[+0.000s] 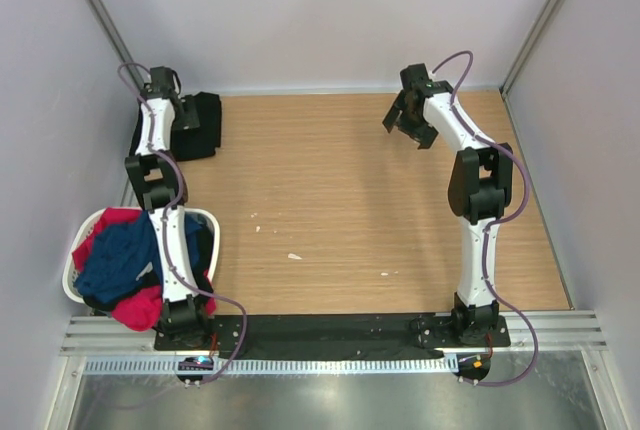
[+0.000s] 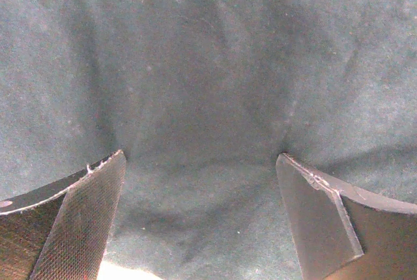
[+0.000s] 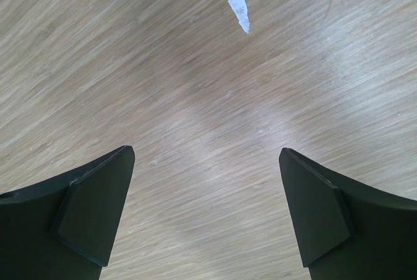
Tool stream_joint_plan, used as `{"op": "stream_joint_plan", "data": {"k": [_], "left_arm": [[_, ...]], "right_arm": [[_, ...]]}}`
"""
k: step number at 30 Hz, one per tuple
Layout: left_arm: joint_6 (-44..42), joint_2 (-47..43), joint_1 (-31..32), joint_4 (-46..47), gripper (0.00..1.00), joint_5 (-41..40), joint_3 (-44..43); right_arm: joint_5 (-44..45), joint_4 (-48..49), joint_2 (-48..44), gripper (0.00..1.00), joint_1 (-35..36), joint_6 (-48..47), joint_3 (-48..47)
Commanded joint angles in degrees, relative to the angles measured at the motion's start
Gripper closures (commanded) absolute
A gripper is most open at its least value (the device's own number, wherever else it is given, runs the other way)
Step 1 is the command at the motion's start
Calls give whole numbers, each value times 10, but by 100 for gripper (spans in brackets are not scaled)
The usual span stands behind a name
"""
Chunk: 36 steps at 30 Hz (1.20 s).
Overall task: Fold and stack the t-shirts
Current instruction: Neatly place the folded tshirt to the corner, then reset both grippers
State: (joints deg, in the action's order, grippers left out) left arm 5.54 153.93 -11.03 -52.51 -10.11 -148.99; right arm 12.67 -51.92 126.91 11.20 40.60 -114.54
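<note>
Wood-grain table [image 1: 350, 200]; black t-shirt [image 1: 198, 128], soft matte block.

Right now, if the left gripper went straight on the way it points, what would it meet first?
The black shirt: it fills the whole view ahead of the open left gripper, seemingly close, though depth is unclear.

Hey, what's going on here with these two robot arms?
Two arms are sorting laundry. The left gripper is open and close over a black t-shirt that lies folded at the far-left corner of the table, gripping nothing. The right gripper is also open and empty, above bare wood at the far right. A navy t-shirt and a red-pink t-shirt lie piled in the white basket at the near left, not yet folded.
</note>
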Motion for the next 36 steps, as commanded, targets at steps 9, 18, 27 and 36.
{"op": "stream_joint_plan", "data": {"k": [9,18,27,36], "left_arm": [[60,-239,8,130,0,68,233],[130,-431,25,210,0,75,450],[151,-699,34,203,0,114,628],[151,-941,42,210,0,127,822]], "right_arm": [[-29,151,-100,0,2,-89,31],[-70,167,-169,0,1,-146,56],[-53,167,-266,0,1,-171,106],[-65,313,-498,0,1,-136,385]]}}
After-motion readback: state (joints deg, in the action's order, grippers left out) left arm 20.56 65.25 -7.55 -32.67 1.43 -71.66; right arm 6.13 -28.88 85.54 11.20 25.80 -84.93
